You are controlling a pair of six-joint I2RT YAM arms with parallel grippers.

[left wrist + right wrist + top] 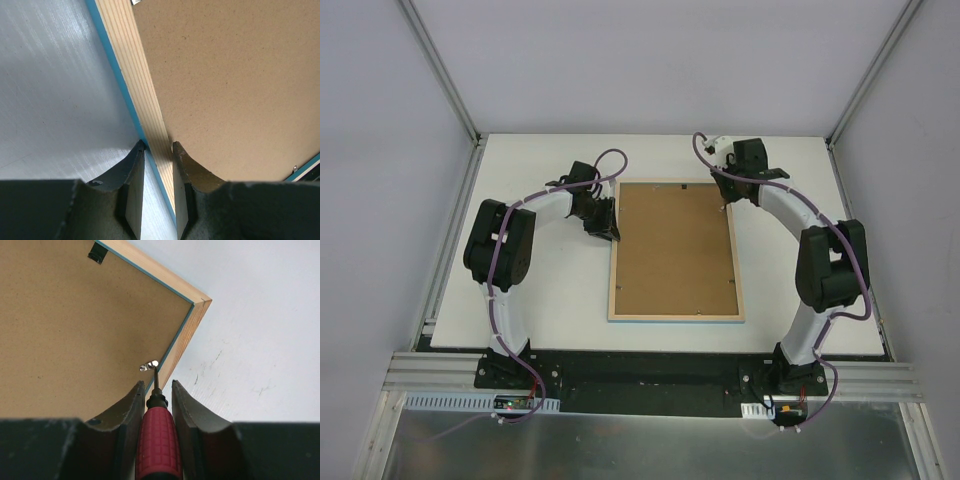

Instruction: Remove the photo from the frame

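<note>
Counted: one frame [675, 314], one brown backing board [672, 245], one red-handled screwdriver [157, 440], one white table [540, 310]. Two arms, one gripper each: left gripper [157, 146], right gripper [157, 384]

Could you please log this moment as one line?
frame face-down, backing board up | left gripper clamps its side | right gripper holds screwdriver, tip at tab | photo hidden

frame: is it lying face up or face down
Face down. The frame shows its pale wood back, the brown backing board faces up, and the turquoise front lies against the table.
</note>
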